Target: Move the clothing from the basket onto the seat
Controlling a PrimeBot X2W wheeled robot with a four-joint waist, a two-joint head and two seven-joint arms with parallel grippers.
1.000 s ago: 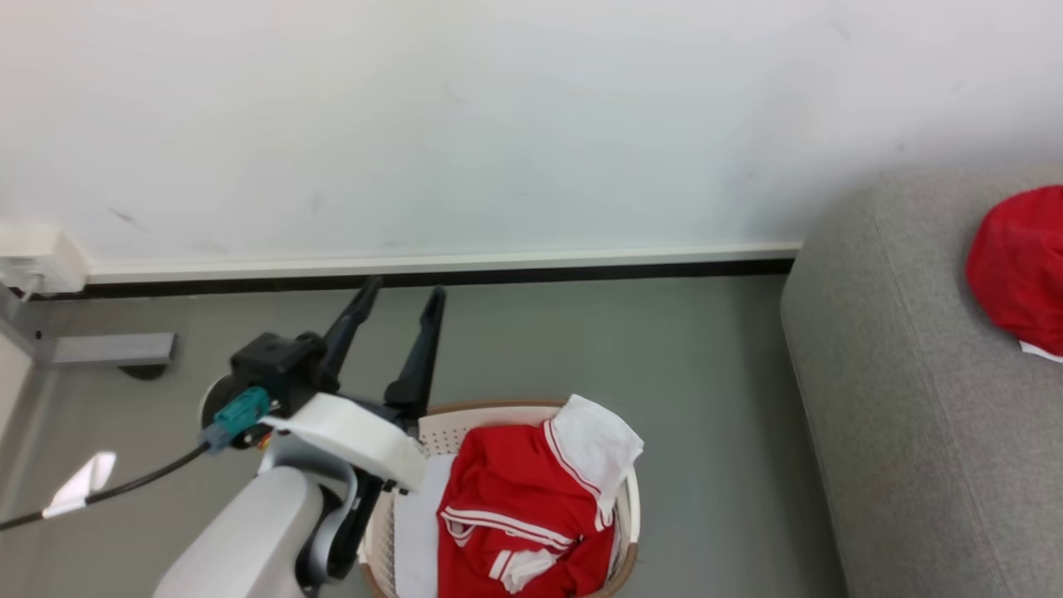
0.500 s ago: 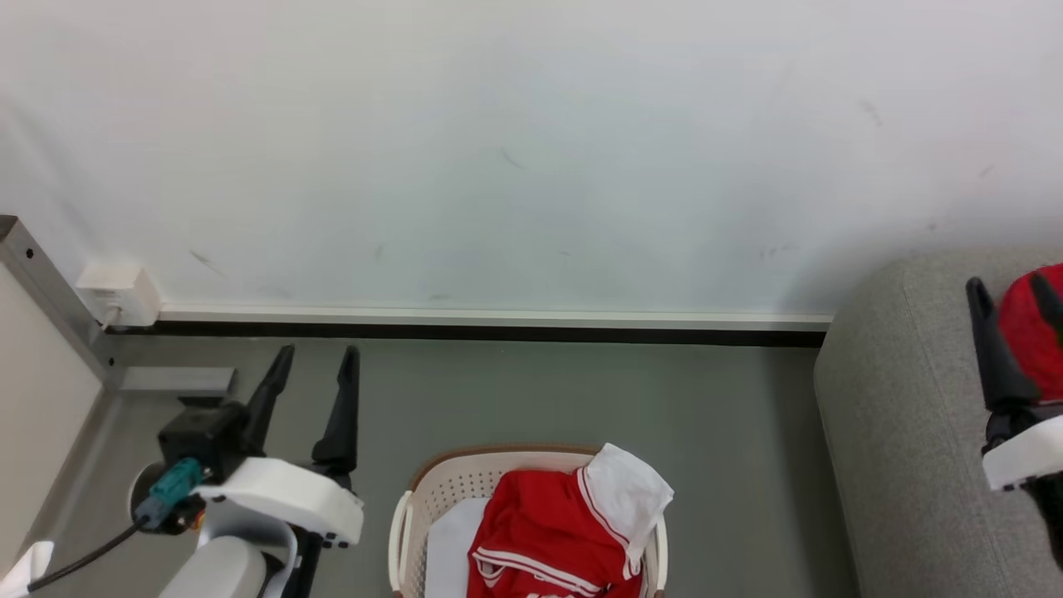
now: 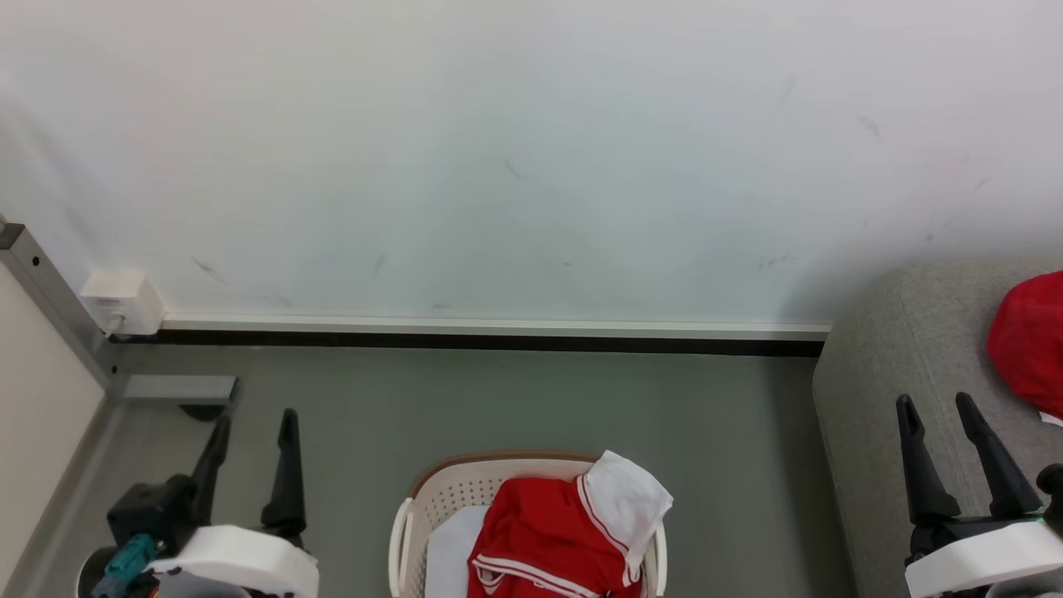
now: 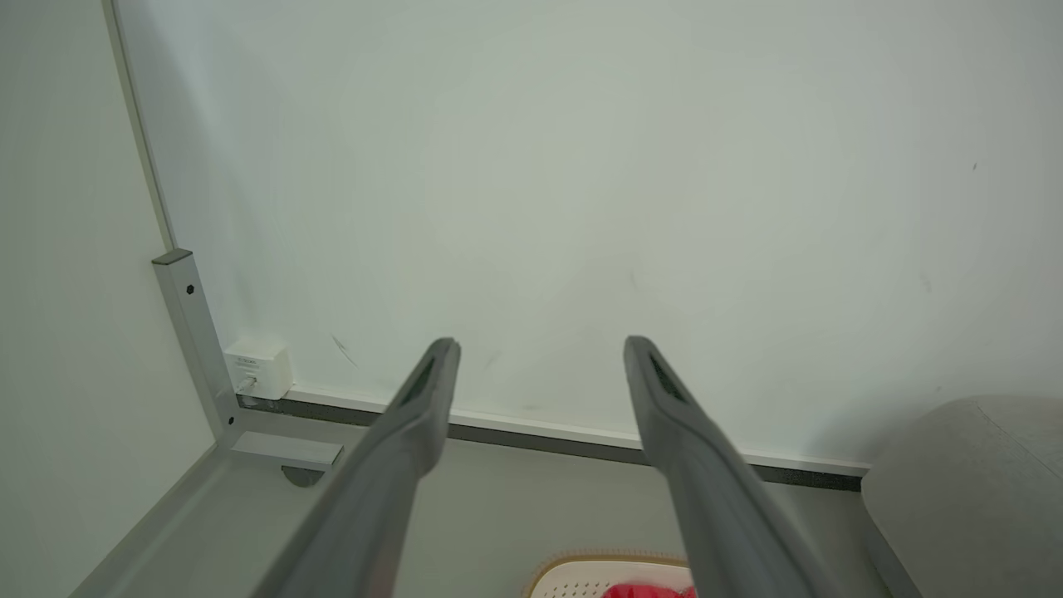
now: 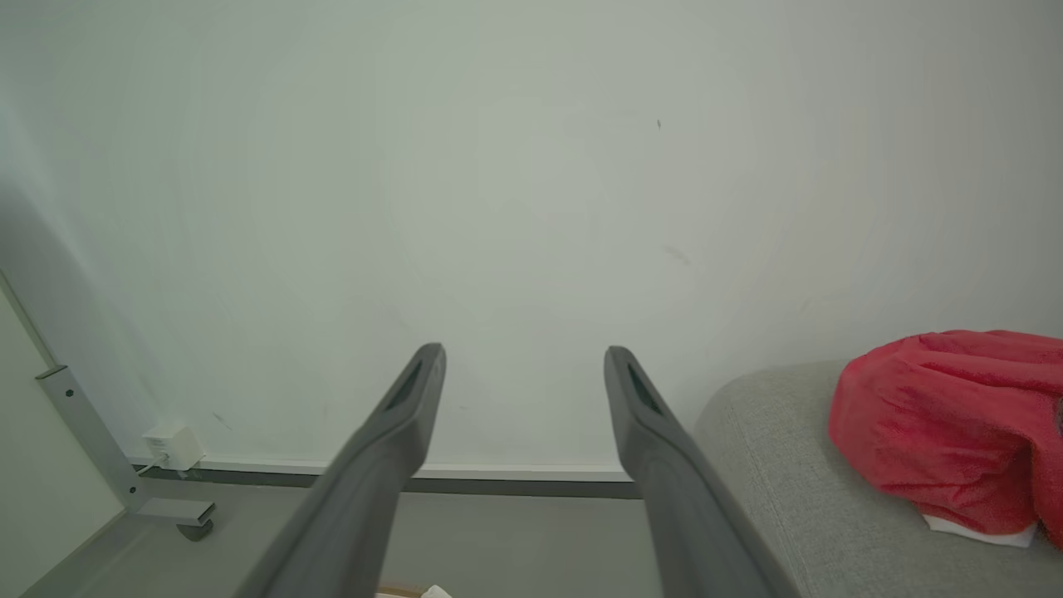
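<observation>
The cream basket (image 3: pixel 432 490) stands on the floor at the bottom centre of the head view, holding red clothing (image 3: pixel 540 540) with white trim; a white panel hangs over its right rim. Another red garment (image 3: pixel 1030 340) lies on the grey seat (image 3: pixel 897 349) at the right. My left gripper (image 3: pixel 255 422) is open and empty, left of the basket and apart from it. My right gripper (image 3: pixel 936 403) is open and empty over the seat's front corner, left of the red garment. The left wrist view shows my left gripper (image 4: pixel 540 345) pointing at the wall. In the right wrist view, my right gripper (image 5: pixel 523 353) stands left of the garment (image 5: pixel 947 423).
A white wall with a dark baseboard (image 3: pixel 498 340) runs behind the basket. A white socket box (image 3: pixel 123 299) and a grey metal post with a foot (image 3: pixel 178 389) stand at the left. Grey floor (image 3: pixel 540 399) lies between the basket and the wall.
The head camera has shifted. My left gripper has drawn back from the basket's rim to the lower left. My right gripper has come into view and drawn back from the red garment on the seat.
</observation>
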